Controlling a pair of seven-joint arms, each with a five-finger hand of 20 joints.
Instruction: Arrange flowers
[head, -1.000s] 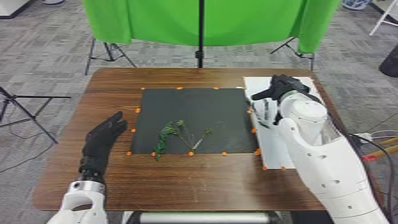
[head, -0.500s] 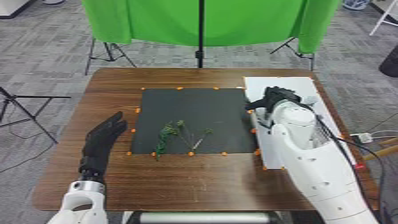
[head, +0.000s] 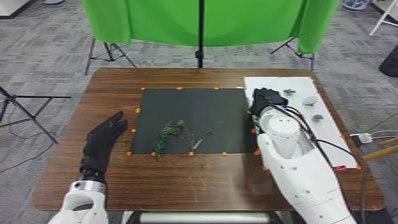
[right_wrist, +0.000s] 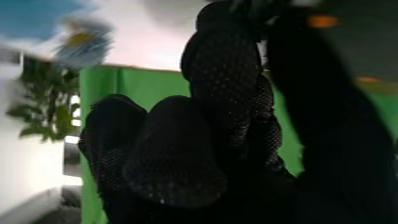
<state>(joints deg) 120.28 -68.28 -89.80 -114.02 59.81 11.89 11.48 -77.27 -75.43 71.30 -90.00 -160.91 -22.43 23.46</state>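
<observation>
My right hand (head: 266, 102), in coarse black mesh fabric, is where the matte black mat (head: 191, 105) meets the smooth white sheet (head: 281, 85); I cannot tell whether it is clenched, loose or grasping anything. Small grey-blue flower heads (head: 310, 101), rounded and ruffled, lie spaced apart on the sheet, beside that hand. My right wrist view brings me a flower (right_wrist: 82, 44) with thin, shaggy, pale blue petals around a yellow centre, and near it leafy greenery (right_wrist: 44, 95). On the mat, toward me, lie a feathery green sprig (head: 164, 139) and, just beside it, thin, branching stems (head: 188, 137). My left hand (head: 105, 132), gloved in black fabric, is released, its fingers straight, over the brown wood-grained table (head: 178, 182), left of the mat.
</observation>
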